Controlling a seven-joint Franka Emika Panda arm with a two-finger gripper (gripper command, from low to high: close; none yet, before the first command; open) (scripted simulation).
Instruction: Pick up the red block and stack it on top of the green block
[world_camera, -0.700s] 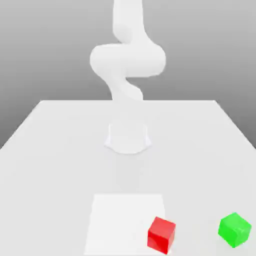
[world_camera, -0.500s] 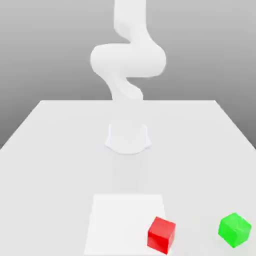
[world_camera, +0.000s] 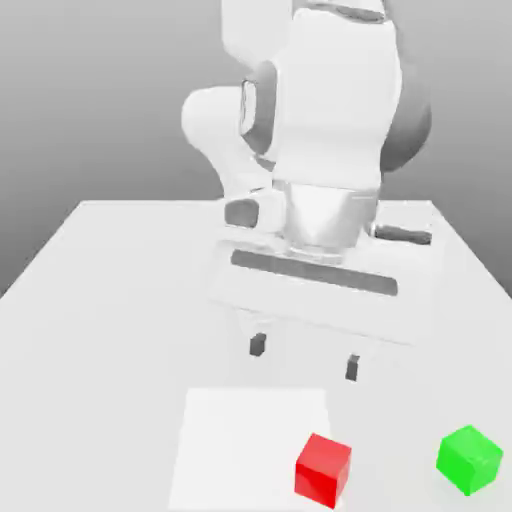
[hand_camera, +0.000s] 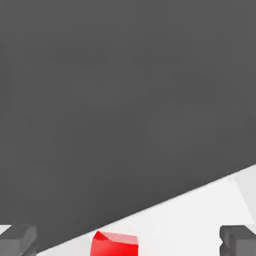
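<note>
1 arm, bent downward, its tool (world_camera: 305, 356) spread wide and empty above the table (world_camera: 100, 350), near the red block (world_camera: 322, 471).

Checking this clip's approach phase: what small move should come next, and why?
Probably lower the gripper toward the red block, keeping it open: its fingers are wide apart and above the block, which sits on the table unheld.

Block (world_camera: 322, 470) bright red; other block (world_camera: 469, 460) vivid green
</note>
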